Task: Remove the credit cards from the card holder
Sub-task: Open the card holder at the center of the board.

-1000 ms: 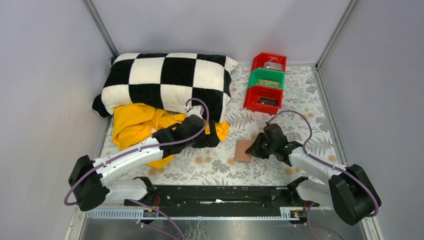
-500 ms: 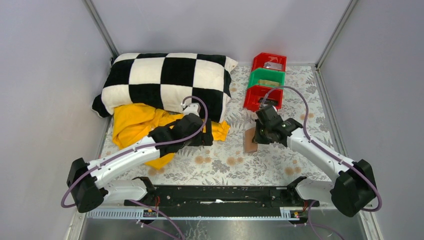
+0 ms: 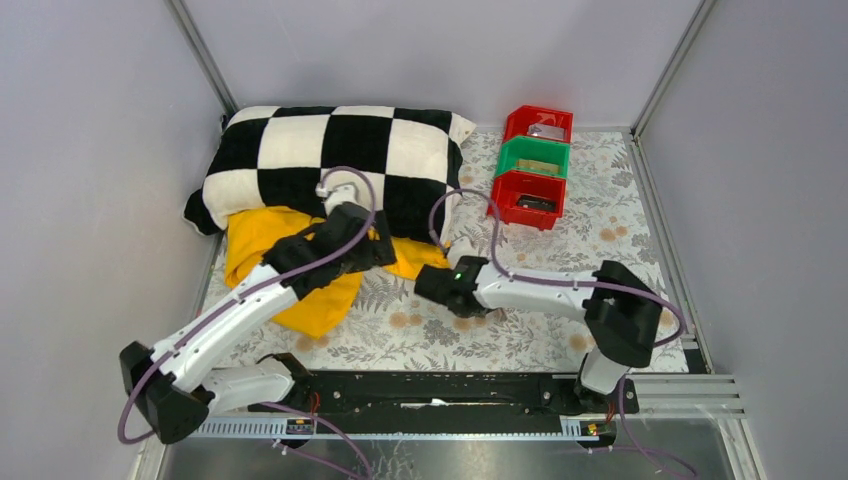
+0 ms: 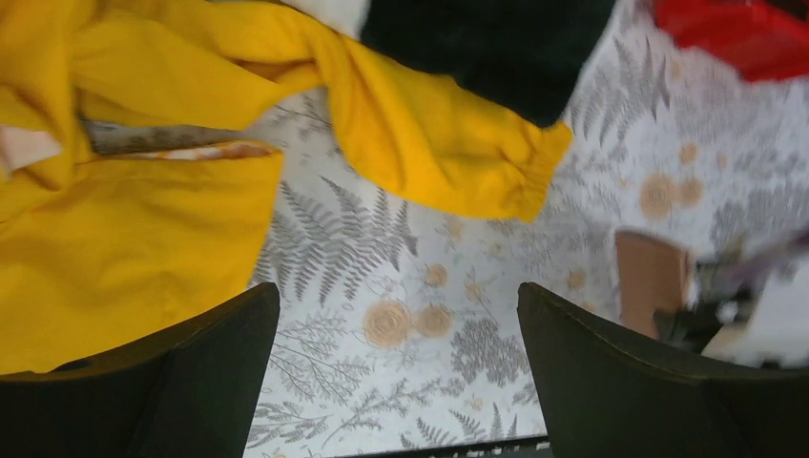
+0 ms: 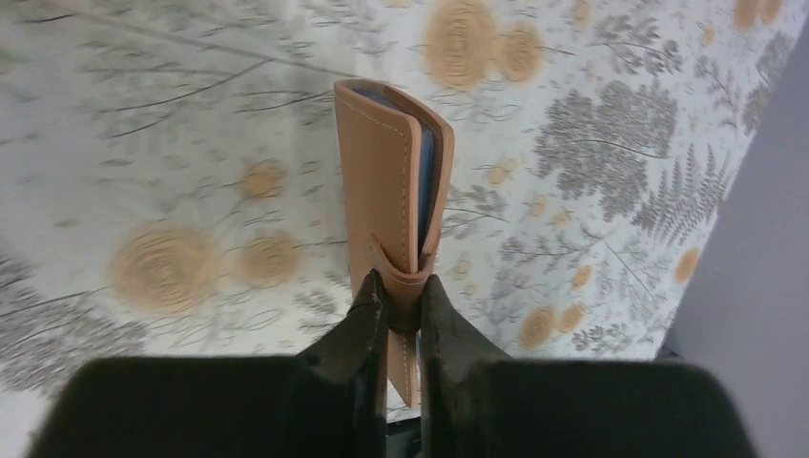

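Top cam sits high at the 6 o'clock edge, looking down toward 12 over the whole grey fern-print table cover (image 3: 480, 345). Right wrist cam faces 3 o'clock, super close. Both wrist cams share the tan leather bifold card holder (image 5: 391, 191).

No writing, label, brand, number or sign is legible in any view.

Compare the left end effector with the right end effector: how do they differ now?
The left end effector stands wide open, while the right end effector is shut. The left end effector holds nothing above the floral table and yellow cloth; the right end effector pinches the folded tan card holder by one edge. Both are dark-coloured.
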